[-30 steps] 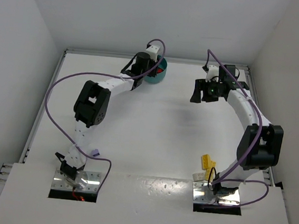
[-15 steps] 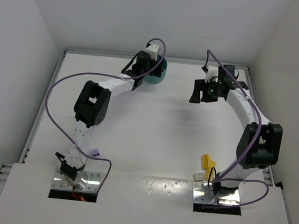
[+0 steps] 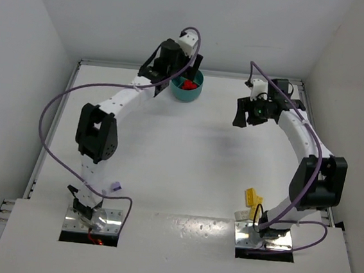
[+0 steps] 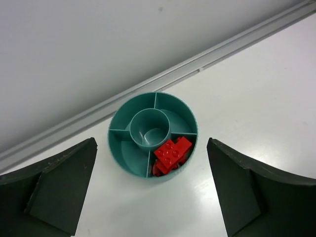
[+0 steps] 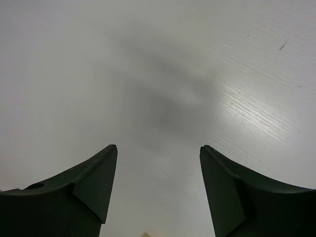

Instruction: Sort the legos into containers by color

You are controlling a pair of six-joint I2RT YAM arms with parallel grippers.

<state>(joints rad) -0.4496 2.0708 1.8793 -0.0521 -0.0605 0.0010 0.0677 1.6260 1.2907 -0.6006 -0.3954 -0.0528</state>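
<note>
- Red legos (image 4: 171,153) are lying in one compartment of the teal bowl (image 4: 114,140), by the far edge of the surface (image 5: 148,74).
- Left claw (image 4: 152,197) is hanging above them, spread wide and carrying nothing.
- Right claw (image 5: 155,192) is gaping wide and empty.
- Yellow legos (image 3: 252,196) are sitting near the right base. They are judged light, rigid and slick, best pinched across flat sides.
</note>
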